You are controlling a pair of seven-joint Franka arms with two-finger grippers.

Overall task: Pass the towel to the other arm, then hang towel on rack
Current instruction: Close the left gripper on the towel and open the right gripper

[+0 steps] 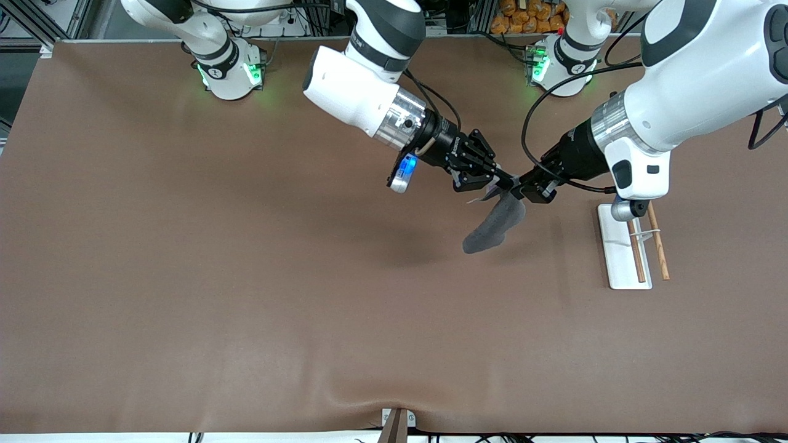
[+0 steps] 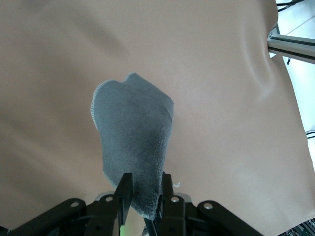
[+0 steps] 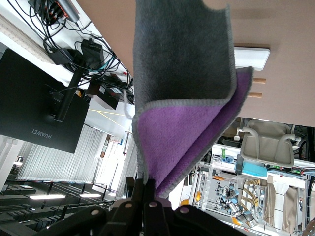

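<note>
The dark grey towel [image 1: 495,227] hangs in the air over the middle of the table, and its inner face [image 3: 197,128] shows purple. My right gripper [image 1: 502,181], on the arm with the blue-lit wrist module, is shut on the towel's top corner [image 3: 150,183]. My left gripper [image 1: 523,189] meets it from the rack's side. Its fingers [image 2: 123,189] stand a little apart on either side of the towel's edge [image 2: 135,132], touching the cloth. The rack [image 1: 620,261] stands on the table toward the left arm's end, partly under the left wrist.
The rack's two brown rods [image 1: 640,252] lie parallel over its white base plate, also seen in the right wrist view [image 3: 251,56]. Brown tabletop [image 1: 246,277] spreads all around. Both arm bases [image 1: 231,67] stand along the table's back edge.
</note>
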